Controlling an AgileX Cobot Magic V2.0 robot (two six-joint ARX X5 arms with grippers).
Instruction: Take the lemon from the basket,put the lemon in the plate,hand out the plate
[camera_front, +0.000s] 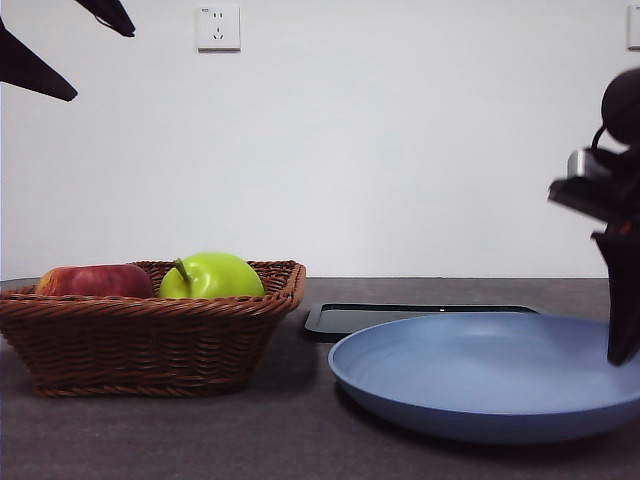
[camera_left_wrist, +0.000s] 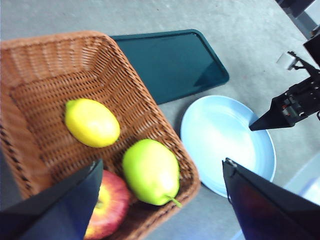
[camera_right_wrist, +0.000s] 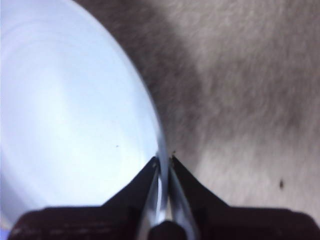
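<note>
The lemon (camera_left_wrist: 92, 122) lies in the wicker basket (camera_left_wrist: 60, 60) beside a yellow-green apple (camera_left_wrist: 151, 171) and a red apple (camera_left_wrist: 107, 205). In the front view the basket (camera_front: 150, 335) hides the lemon. My left gripper (camera_left_wrist: 162, 162) is open and empty, high above the basket; only its tips show in the front view (camera_front: 100, 62). The light blue plate (camera_front: 480, 375) rests on the table to the right of the basket. My right gripper (camera_right_wrist: 162, 160) is shut on the plate's rim (camera_right_wrist: 159, 150), at the side away from the basket (camera_front: 622, 350).
A flat black tray (camera_front: 420, 317) lies behind the plate, next to the basket; it also shows in the left wrist view (camera_left_wrist: 170, 62). Both apples (camera_front: 212, 275) (camera_front: 95, 280) rise above the basket's rim. A white wall with a socket stands behind the table.
</note>
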